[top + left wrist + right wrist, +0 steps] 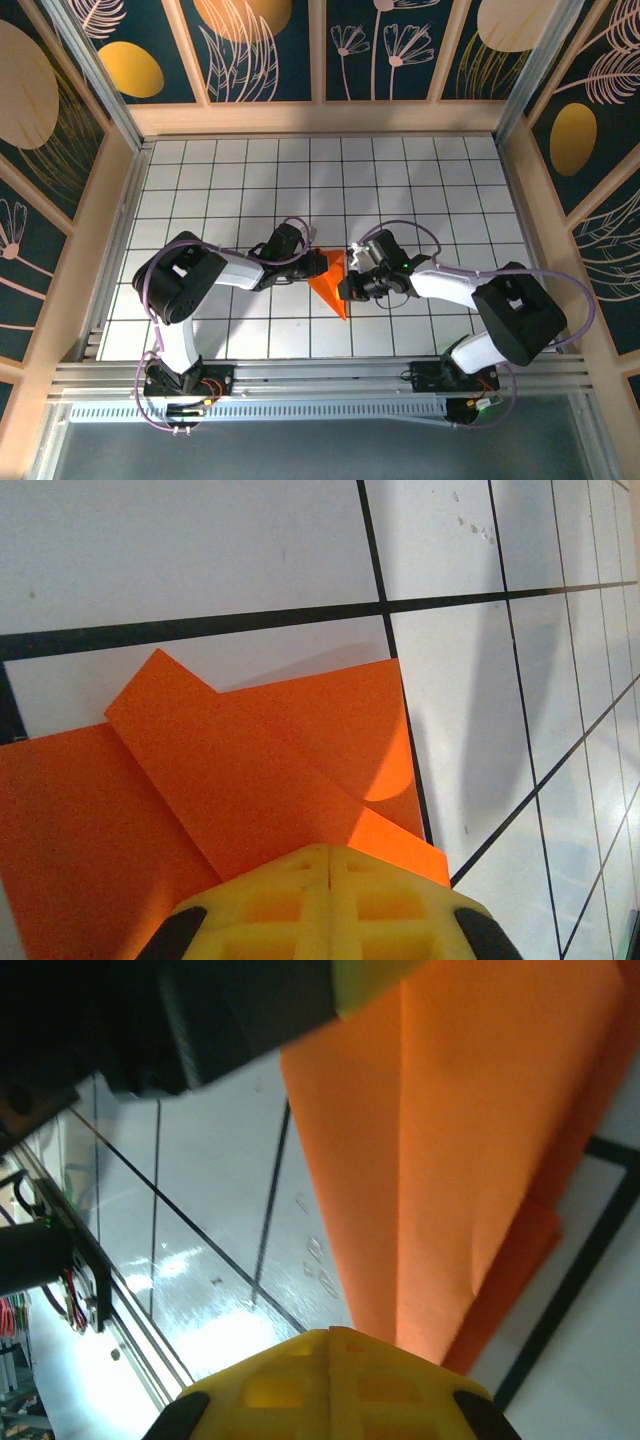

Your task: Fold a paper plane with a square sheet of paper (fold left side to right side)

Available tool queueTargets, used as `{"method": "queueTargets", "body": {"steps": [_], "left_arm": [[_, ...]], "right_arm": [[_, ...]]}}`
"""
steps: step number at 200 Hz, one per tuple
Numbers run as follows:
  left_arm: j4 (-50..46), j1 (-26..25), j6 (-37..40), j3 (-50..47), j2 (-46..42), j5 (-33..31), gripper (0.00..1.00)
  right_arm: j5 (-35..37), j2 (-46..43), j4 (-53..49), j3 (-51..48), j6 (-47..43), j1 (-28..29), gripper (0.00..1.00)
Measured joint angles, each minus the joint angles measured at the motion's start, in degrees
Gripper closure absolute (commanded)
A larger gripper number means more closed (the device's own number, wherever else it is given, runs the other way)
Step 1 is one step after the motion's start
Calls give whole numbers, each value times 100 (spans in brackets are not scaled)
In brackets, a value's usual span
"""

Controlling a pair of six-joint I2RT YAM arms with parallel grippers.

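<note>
Folded orange paper (pixel 328 285) mid-table, between both grippers.
Long axis far-to-near, tip toward the near edge; flanked closely by left gripper (pixel 308 251) and right gripper (pixel 351 285), jaws fully closed, nothing held.

Top cam: orange paper (pixel 333 285) is tiny, can't make out the folds. Its 9 & 3 o'clock edges sit under the left gripper (pixel 313 260) and right gripper (pixel 349 288). Left wrist: paper runs off frame at 6-9 o'clock. Right wrist: cut off at 12-3, plus a dark blurry blob (pixel 170 1020) at 11, no idea what it is.
</note>
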Motion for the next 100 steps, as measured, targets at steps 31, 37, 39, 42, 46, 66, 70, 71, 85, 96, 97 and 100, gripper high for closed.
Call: {"method": "queueTargets", "body": {"steps": [31, 37, 39, 42, 46, 66, 70, 71, 85, 96, 97, 100], "left_arm": [[0, -7, 13, 0, -4, -28, 100], [-2, -7, 24, 0, -4, -31, 100], [-2, -7, 24, 0, -4, -33, 100], [-2, -11, 26, 0, -7, -33, 100], [-4, -11, 26, 0, -9, -37, 100], [-7, -11, 28, 0, -11, -46, 100], [-7, -11, 28, 0, -11, -46, 100], [-7, -11, 28, 0, -11, -46, 100], [-22, -15, 28, -2, -22, -72, 100], [-26, -15, 28, -9, -31, -96, 100], [-26, -15, 28, -9, -31, -96, 100], [-26, -15, 28, -11, -33, -101, 100]], "right_arm": [[33, 151, 282, 59, 243, 17, 100], [59, 249, 323, 114, 284, 28, 100], [63, 291, 339, 136, 284, 33, 100], [70, 339, 354, 168, 295, 39, 100], [87, 420, 372, 219, 304, 48, 100], [160, 743, 525, 437, 348, 103, 100], [173, 800, 544, 476, 350, 116, 100], [177, 811, 546, 483, 350, 116, 100], [225, 946, 623, 564, 382, 133, 100], [291, 1003, 654, 586, 404, 140, 100], [295, 1005, 656, 586, 409, 140, 100], [317, 1023, 660, 590, 411, 140, 100]]}}
